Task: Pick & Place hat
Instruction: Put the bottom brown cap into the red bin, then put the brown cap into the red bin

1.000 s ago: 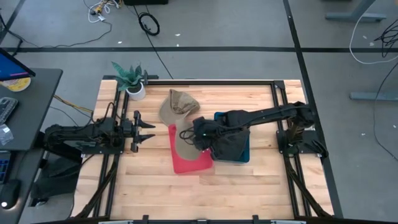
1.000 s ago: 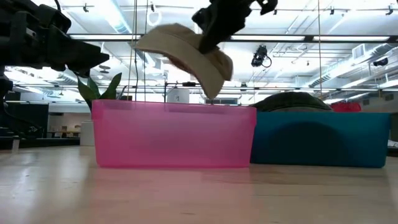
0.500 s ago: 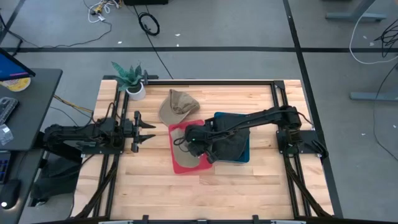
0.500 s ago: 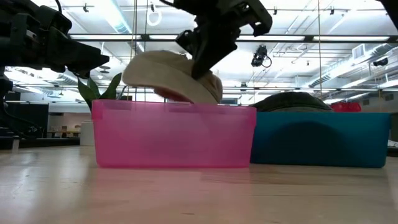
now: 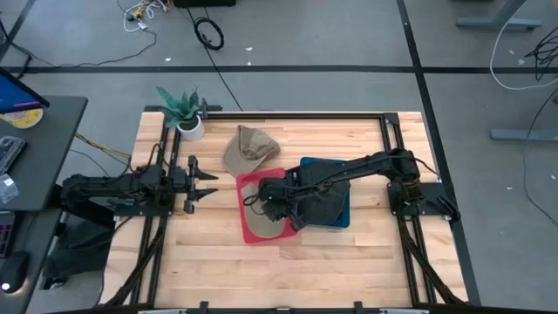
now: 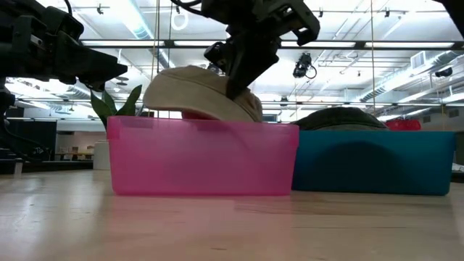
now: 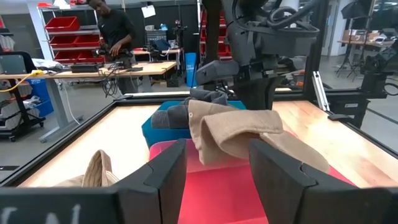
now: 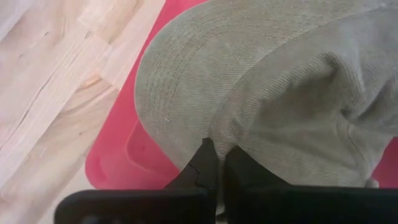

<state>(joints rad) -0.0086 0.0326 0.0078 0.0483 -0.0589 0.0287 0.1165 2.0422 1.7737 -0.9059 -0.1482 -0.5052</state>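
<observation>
Hat (image 6: 199,90) in tan sits lower than a second ago, its crown now dipping into the pink bin (image 6: 203,157), pinched by the right end effector (image 8: 214,163). Beside it stands the blue bin (image 6: 373,159). Farther left, the left end effector (image 5: 202,184) hangs spread, unmoved.

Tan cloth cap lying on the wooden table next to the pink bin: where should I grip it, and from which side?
Probably by the flatter brim of the tan cloth cap, which seems to face the left arm's side. Come straight down with the jaws across its edge. The crown looks slumped, a poorer pinch. The right gripper is shut on the other tan cap over the pink plastic bin.
</observation>
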